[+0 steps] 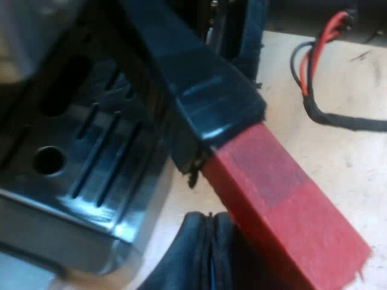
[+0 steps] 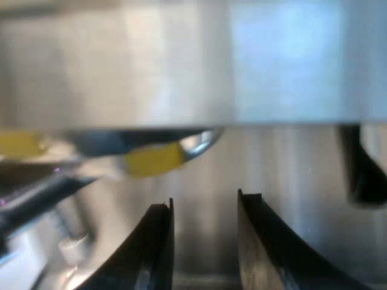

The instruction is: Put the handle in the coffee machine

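The holder's dark handle (image 1: pixel 199 90) with its red end (image 1: pixel 284 205) runs close past the camera, beside the espresso machine's black drip tray (image 1: pixel 78 157). My left gripper (image 1: pixel 233 151) is shut under the handle: its two black fingertips press together just under the red end. My right gripper (image 2: pixel 205 208) is open, nothing between its two black fingers (image 2: pixel 154 248), and it faces the machine's shiny steel front (image 2: pixel 193 66) from very near. A curved metal rim (image 2: pixel 145 148) with a yellow reflection hangs under that front.
The drip tray has long slots and a round hole (image 1: pixel 48 160); its steel edge (image 1: pixel 54 235) stands on a pale table (image 1: pixel 344 157). A dark part (image 2: pixel 363 169) hangs from the machine's front near my right fingers.
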Robot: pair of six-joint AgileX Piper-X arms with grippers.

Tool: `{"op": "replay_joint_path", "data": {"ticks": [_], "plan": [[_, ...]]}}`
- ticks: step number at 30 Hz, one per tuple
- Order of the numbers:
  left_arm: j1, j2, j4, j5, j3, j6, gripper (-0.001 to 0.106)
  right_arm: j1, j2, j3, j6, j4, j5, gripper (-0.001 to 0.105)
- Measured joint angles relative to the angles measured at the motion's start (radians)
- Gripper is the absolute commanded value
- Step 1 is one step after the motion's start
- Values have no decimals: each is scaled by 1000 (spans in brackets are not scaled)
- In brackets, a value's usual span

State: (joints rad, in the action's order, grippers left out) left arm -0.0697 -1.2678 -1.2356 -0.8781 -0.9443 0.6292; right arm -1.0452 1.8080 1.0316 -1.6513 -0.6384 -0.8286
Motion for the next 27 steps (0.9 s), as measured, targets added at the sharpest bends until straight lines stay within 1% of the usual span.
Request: {"op": "replay_joint_path", "data": {"ticks": [2, 4, 9, 12, 14, 15, 17, 19, 20, 24, 26, 27], "plan": [[0, -2, -9, -12, -1, 0, 0, -3, -25, -16, 2, 27, 36, 29], [1, -2, -15, -13, -1, 0, 0, -7, -52, -51, 3, 38, 70, 29], [1, -2, -20, -26, -1, 0, 0, -7, -107, -113, 7, 63, 104, 29], [18, -2, -20, -29, 2, -1, 0, -7, -158, -144, 19, 124, 146, 29], [36, -2, -20, -29, 3, -1, 0, -7, -170, -150, 18, 142, 157, 29], [52, -2, -20, -35, 5, -1, 0, -7, -203, -164, 18, 192, 180, 29], [75, -2, -20, -37, 7, -1, 0, -7, -240, -171, 18, 255, 203, 29], [117, -2, -10, -37, 8, -1, 0, -7, -300, -171, 18, 336, 237, 29], [128, -2, -4, -37, 8, 5, 0, -7, -310, -171, 22, 351, 245, 29], [163, -2, 17, -37, 11, 44, 0, -7, -412, -171, 70, 511, 342, 29], [172, -2, 26, -29, 10, 56, 0, -7, -435, -171, 79, 557, 359, 30], [190, -2, 38, -23, 13, 76, 0, -7, -480, -171, 82, 645, 417, 30]]}}
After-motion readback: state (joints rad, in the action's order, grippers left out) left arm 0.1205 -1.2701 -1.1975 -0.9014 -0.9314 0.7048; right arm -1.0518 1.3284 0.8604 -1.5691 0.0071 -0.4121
